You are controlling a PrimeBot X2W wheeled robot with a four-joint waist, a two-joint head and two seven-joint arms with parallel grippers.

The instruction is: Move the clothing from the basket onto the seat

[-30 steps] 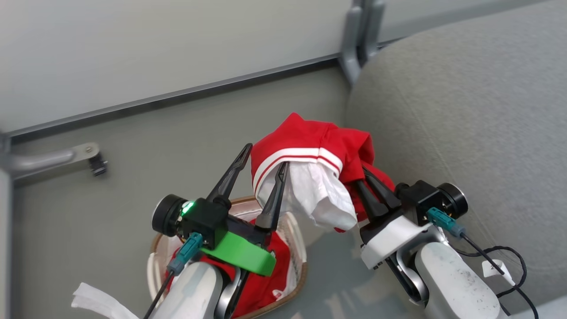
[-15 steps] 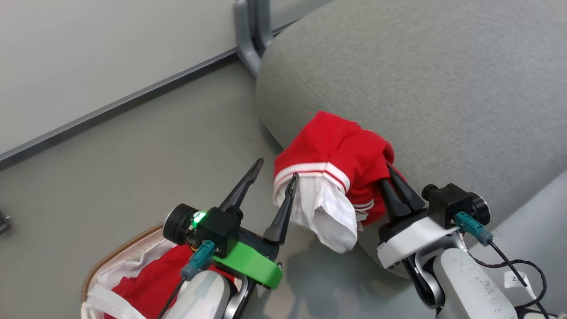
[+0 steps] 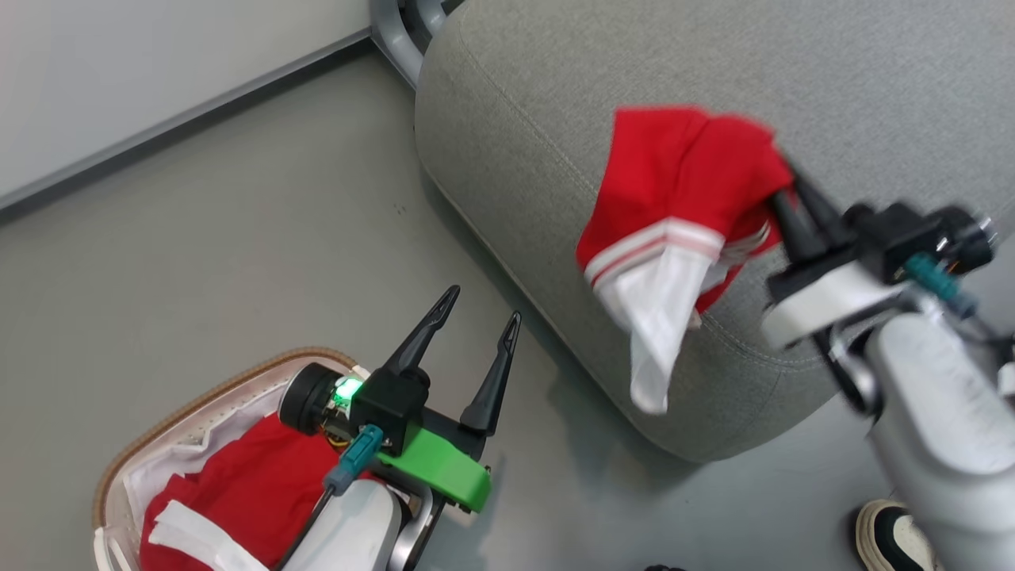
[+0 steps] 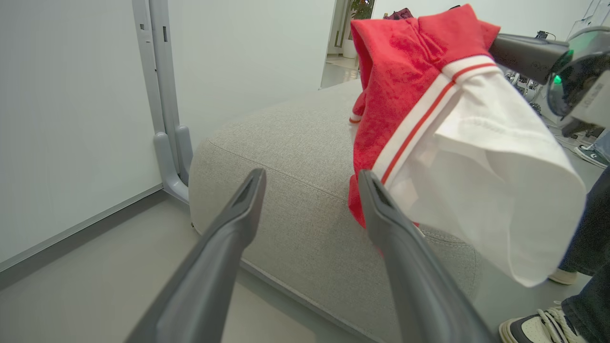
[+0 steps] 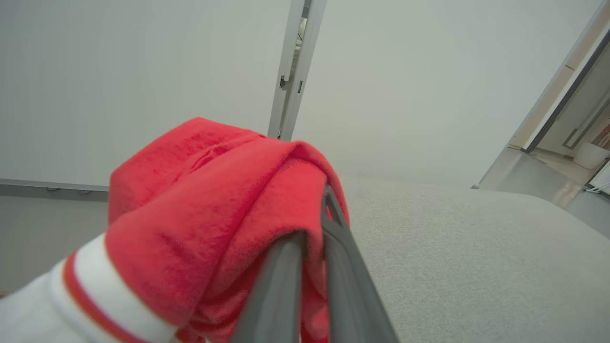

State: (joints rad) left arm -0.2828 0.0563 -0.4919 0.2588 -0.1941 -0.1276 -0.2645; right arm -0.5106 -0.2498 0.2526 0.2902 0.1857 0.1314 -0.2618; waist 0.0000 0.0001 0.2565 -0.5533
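The right pincer (image 3: 781,198) is clamped on the red clothing (image 3: 682,174) and holds it over the near edge of the grey seat (image 3: 523,103). The white sleeve (image 3: 658,317) hangs down before the seat's side. The left pincer (image 3: 484,304) stands wide open and empty above the floor (image 3: 238,238), beside the basket (image 3: 190,392), where more red fabric (image 3: 246,484) lies.

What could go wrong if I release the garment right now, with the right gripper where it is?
The clothing hangs from the shut right gripper over the seat's rounded edge, not its middle; released here, it may slide to the floor.
Its white sleeve dangles past that edge, and its weight could drag the rest down.
A person's shoe stands close beside the right arm; a wide swing might strike it.
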